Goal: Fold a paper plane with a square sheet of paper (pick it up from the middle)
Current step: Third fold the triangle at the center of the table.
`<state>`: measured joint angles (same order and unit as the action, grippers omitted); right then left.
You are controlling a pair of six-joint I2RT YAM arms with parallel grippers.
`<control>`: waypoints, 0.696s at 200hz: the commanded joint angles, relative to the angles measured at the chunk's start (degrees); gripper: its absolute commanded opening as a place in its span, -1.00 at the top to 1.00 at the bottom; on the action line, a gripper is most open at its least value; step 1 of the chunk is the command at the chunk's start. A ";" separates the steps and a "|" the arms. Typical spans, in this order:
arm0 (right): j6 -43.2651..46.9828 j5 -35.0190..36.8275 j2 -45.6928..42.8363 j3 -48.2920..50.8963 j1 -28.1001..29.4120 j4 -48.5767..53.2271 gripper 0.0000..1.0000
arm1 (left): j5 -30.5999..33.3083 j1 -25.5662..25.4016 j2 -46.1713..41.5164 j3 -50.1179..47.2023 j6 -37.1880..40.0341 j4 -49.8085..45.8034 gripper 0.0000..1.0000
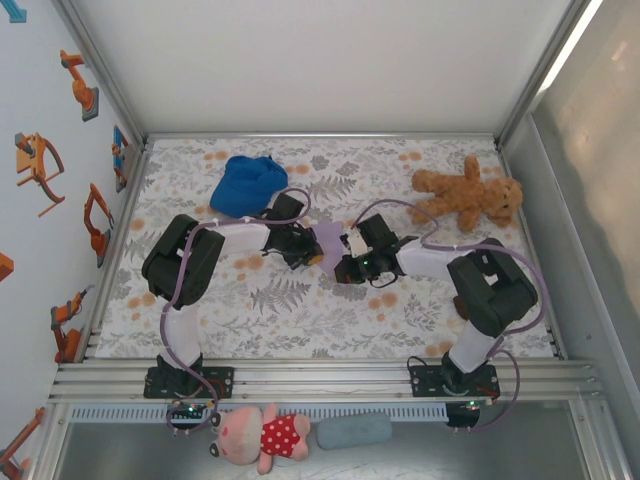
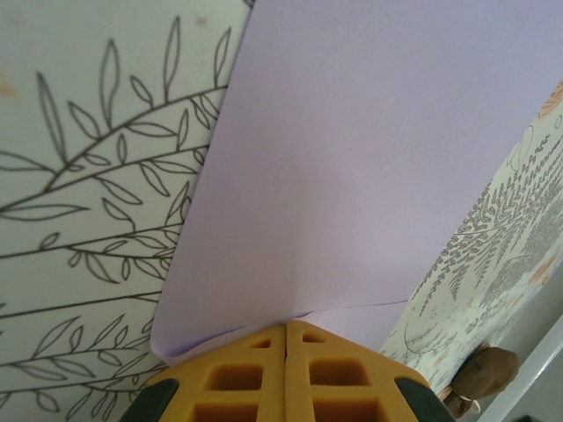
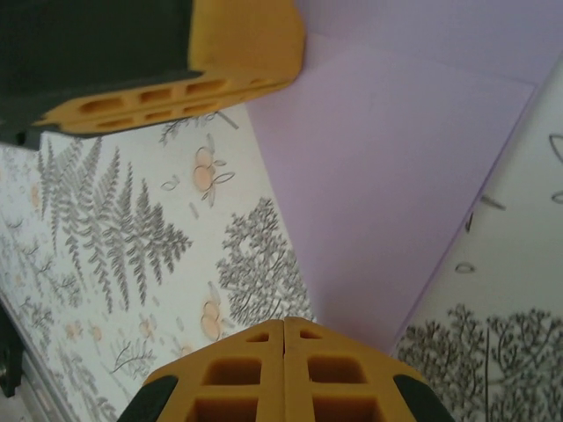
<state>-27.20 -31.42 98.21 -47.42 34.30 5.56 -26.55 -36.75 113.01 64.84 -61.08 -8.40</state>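
Square sheet of paper [image 1: 328, 238], partly folded, lies mid-tabletop [image 1: 300, 310], between arms. Left end effector [image 2: 286, 329] closed, tips touching sheet's left edge. Right end effector [image 3: 283, 327] closed at sheet's front corner. No pinch visible. Both equally near.

In the middle of the surface [image 1: 300, 315] I have the square sheet of paper [image 1: 329, 238] lying between my two grippers, the left gripper [image 1: 313, 256] pinching its left edge and the right gripper [image 1: 347, 243] closed at its front corner. Behind them, the cap [image 1: 247, 183] sits at the back left and the teddy bear [image 1: 468, 195] at the back right, well apart. In front of the arm bases, off the surface, a soft toy [image 1: 258, 435] lies just left of a small cushion [image 1: 354, 431].
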 commanded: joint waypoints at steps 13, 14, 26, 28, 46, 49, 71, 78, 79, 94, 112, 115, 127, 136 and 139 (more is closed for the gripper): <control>-0.05 2.01 2.81 -1.79 -0.17 0.63 1.00 | 4.76 -0.35 2.27 -0.94 1.32 -6.58 0.85; 0.00 2.04 2.83 -1.75 -0.19 0.70 1.00 | 4.71 -0.39 2.20 -0.94 1.36 -6.51 0.85; 0.42 2.72 3.50 -1.63 -0.19 1.76 1.00 | 4.70 -0.35 0.97 -1.07 1.53 -5.29 0.85; 0.47 2.84 3.63 -1.58 -0.20 1.96 1.00 | 4.74 -0.38 0.67 -1.15 1.57 -4.84 0.85; 1.03 3.98 4.30 -1.11 -0.20 3.55 1.00 | 5.07 -0.31 -3.05 -1.90 3.32 -1.18 0.85; 1.09 4.12 4.46 -1.02 -0.20 3.75 1.00 | 5.28 -0.32 -3.70 -1.95 3.77 -0.63 0.85; 1.36 4.74 5.31 -0.70 -0.19 5.21 1.00 | 5.54 -0.55 -7.79 -3.07 7.93 3.81 0.84; 1.31 4.75 5.54 -0.73 -0.25 5.49 1.00 | 5.38 -0.66 -8.68 -3.91 9.12 5.50 0.84; 1.29 4.77 5.56 -0.74 -0.22 5.50 1.00 | 5.37 -0.72 -8.82 -4.05 9.30 5.72 0.84; 1.17 4.81 5.84 -0.92 -0.20 5.98 1.00 | 4.85 -1.38 -9.99 -6.32 10.68 9.41 0.82; 1.03 4.70 6.08 -1.27 -0.20 6.29 1.00 | 3.11 -2.28 -9.35 -9.15 10.34 14.43 0.81; 1.02 4.70 6.11 -1.27 -0.17 6.31 1.00 | 2.84 -2.42 -9.15 -9.56 10.22 15.23 0.81; 1.00 4.68 6.20 -1.36 -0.18 6.52 1.00 | 1.77 -2.88 -8.10 -10.72 9.64 18.10 0.81; 1.00 4.62 6.29 -1.43 -0.20 6.65 1.00 | 0.96 -3.19 -7.31 -11.09 9.45 19.72 0.81; 1.01 4.61 6.29 -1.45 -0.20 6.68 1.00 | 0.89 -3.29 -6.96 -10.99 9.45 19.96 0.81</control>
<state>-27.00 -30.50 101.36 -49.32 34.20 7.49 -23.16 -39.11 104.25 55.57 -53.12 5.15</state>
